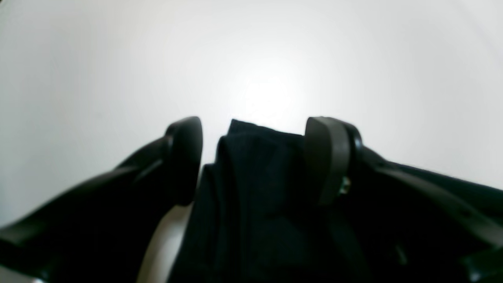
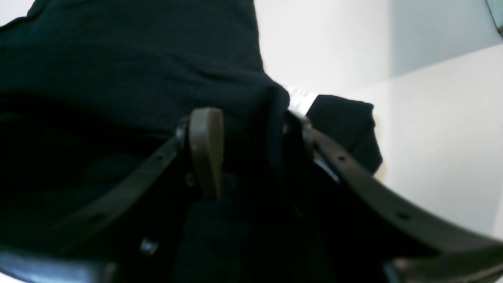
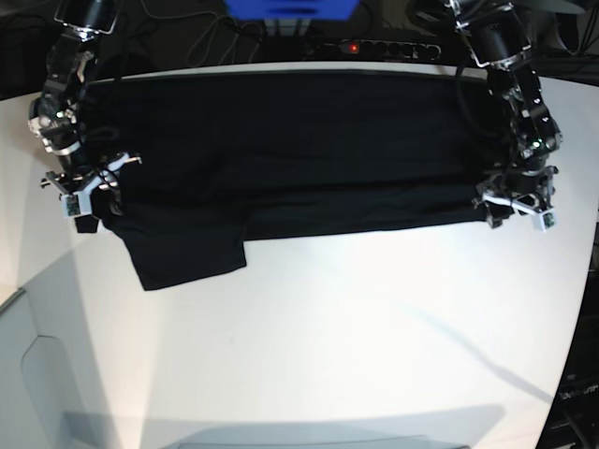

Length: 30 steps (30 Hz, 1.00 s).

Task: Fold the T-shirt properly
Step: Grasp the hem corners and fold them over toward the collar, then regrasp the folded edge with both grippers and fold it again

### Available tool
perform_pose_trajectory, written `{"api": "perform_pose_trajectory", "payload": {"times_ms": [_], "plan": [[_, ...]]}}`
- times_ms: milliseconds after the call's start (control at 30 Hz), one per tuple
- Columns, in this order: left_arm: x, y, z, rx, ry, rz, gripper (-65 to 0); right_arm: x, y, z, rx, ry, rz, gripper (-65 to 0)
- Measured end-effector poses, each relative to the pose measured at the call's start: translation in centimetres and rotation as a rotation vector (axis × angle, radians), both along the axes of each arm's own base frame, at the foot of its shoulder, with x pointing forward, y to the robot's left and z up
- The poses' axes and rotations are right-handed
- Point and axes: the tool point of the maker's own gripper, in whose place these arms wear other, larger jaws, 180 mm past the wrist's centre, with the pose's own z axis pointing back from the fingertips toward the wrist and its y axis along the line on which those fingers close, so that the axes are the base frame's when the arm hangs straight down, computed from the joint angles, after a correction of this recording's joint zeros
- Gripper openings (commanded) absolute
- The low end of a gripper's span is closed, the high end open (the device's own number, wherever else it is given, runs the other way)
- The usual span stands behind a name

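Lying across the far half of the white surface (image 3: 309, 337), the one black T-shirt (image 3: 281, 150) is stretching its long axis from side to side in the base view, with one sleeve (image 3: 182, 257) hanging toward the near edge at that view's left. Two pincers are working it, one at each end. The left pincer (image 1: 253, 157) is sitting at the base view's right end with its jaws standing apart around a bunched fold of cloth; the cloth is touching one finger (image 1: 326, 157), with a gap at the other. The right pincer (image 2: 249, 151) is at the opposite end, its jaws part open around a thick wad of shirt, with a small white tag (image 2: 300, 100) showing just beyond.
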Motion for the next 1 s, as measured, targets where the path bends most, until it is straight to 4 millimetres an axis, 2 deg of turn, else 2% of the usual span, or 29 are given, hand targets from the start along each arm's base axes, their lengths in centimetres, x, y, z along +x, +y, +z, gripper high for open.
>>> {"api": "perform_pose_trajectory", "payload": {"times_ms": [167,233,367,533,633,733,867,1000], "plan": [[-0.1,0.3,-0.1,0.008,0.008,0.002,-27.1,0.0,0.0,0.0,0.000,0.000,0.000,-38.8],[-0.1,0.2,-0.1,0.006,0.007,0.001,-32.4,0.0,0.0,0.0,0.000,0.000,0.000,-38.8],[-0.1,0.1,-0.2,0.003,0.008,0.001,-46.8,0.2,0.0,0.1,0.000,-0.005,0.000,-38.8],[-0.1,0.1,-0.1,0.003,0.005,0.000,-54.9,1.1,0.1,0.8,-0.001,-0.030,0.000,-38.8],[0.0,0.1,0.0,0.002,0.001,0.000,-65.0,1.4,0.0,1.1,-0.006,-0.036,0.001,-38.7],[0.0,0.0,0.1,0.001,0.005,-0.002,-64.4,2.5,0.0,2.0,-0.008,-0.066,0.001,-38.3],[0.3,-0.1,2.3,0.042,-0.046,-0.018,-64.9,3.8,0.1,3.6,-0.013,-0.113,0.003,-38.1],[0.2,-0.7,4.4,0.082,-0.086,-0.050,-64.9,5.7,-0.2,4.8,-0.018,-0.130,-0.004,-33.7]]}}
